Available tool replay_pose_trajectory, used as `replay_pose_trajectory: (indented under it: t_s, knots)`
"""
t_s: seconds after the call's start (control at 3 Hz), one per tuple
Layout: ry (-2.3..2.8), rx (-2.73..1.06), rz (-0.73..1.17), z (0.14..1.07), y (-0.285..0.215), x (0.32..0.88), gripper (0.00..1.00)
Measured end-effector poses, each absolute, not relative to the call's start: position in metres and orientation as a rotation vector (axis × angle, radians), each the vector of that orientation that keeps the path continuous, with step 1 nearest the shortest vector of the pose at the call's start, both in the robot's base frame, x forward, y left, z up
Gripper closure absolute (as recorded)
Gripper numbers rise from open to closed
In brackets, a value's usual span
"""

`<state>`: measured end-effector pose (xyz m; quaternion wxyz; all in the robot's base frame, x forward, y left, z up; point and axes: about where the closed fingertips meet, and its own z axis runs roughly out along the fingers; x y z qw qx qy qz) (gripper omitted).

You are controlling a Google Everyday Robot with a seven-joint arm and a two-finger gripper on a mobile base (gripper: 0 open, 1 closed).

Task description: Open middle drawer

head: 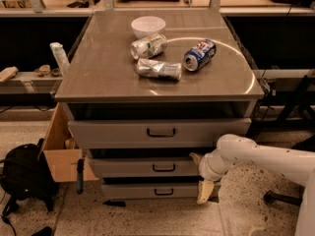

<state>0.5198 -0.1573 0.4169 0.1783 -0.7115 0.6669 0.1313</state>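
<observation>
Lower left: black backpack point(22, 177) on the floor, beside a cardboard box point(60, 151). Centre, under the counter point(98, 77): middle drawer point(133, 167), second of three grey fronts, black loop handle point(163, 167) mid-panel. Just right, at that front's right end: gripper point(201, 175), jaws spread wide, gripping nothing; upper finger point(195, 157) by the top corner, lower finger point(204, 191) against the bottom drawer point(147, 191).

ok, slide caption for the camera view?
Gripper at the right end of the middle drawer front, its handle untouched.
</observation>
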Motion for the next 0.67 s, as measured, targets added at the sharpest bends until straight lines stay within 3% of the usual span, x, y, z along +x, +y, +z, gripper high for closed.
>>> replay_pose_trajectory:
  t_s: [0.67]
  knots:
    - [1.886, -2.012, 0.372, 0.4169, -0.1573, 0.5198, 0.48]
